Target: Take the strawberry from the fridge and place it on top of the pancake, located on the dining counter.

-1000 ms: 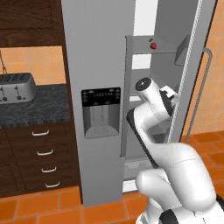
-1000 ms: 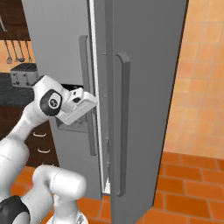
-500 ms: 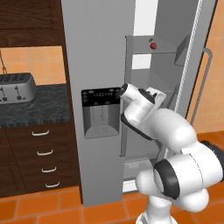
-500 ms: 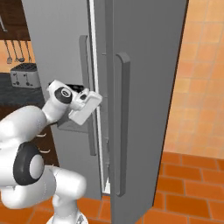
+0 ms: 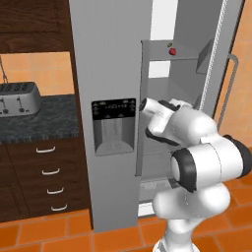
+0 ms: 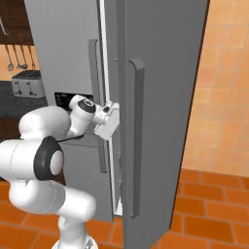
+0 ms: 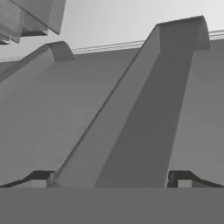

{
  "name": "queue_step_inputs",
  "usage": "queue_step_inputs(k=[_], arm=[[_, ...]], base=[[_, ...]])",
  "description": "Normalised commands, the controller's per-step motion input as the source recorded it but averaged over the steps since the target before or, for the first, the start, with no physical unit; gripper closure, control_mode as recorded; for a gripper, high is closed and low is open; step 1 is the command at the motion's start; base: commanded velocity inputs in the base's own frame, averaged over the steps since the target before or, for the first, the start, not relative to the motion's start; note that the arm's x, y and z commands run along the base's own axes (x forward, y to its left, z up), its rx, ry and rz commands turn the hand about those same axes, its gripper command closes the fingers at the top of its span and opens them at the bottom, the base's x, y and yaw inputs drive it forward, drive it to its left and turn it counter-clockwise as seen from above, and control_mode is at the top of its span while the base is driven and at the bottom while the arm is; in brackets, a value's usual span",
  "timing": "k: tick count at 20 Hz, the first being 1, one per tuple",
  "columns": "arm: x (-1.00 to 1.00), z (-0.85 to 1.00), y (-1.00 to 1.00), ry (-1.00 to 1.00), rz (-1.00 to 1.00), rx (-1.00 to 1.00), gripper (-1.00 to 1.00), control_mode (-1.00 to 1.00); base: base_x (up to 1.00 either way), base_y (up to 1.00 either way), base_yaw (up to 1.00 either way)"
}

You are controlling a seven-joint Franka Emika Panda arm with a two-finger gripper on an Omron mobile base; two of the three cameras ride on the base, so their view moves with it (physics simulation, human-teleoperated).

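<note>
**Arm at the fridge door**

The gripper (image 6: 111,121) stands released, its fingers (image 7: 38,181) spread at a shelf bin on the inner side of the right door without clasping it. The strawberry (image 5: 172,51) sits on a high shelf (image 5: 170,57) inside, behind the part-open right door (image 6: 155,97).

Fridge (image 5: 113,59): tall, grey, two doors with long vertical handles, black dispenser panel in the left door. Right door stands ajar, interior shelves exposed in the left base view. Strawberry (image 5: 172,51): tiny, bright red, rounded, resting on an upper shelf inside, with a small green leafy top.
</note>
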Motion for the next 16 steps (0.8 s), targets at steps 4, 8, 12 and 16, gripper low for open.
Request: queue_step_inputs(k=[4,8,12,16], arm=[[-0.11,-0.17,-0.82,0.00,-0.13,-0.02,-1.00,-1.00],[-0.44,-0.02,-0.98,0.00,-0.18,0.00,-1.00,-1.00],[-0.54,0.00,-1.00,0.00,-0.17,0.00,-1.00,-1.00],[-0.30,0.00,-1.00,0.00,-0.10,0.00,-1.00,-1.00]], base=[[0.00,0.00,0.00],[0.00,0.00,0.00],[0.00,0.00,0.00],[0.00,0.00,0.00]])
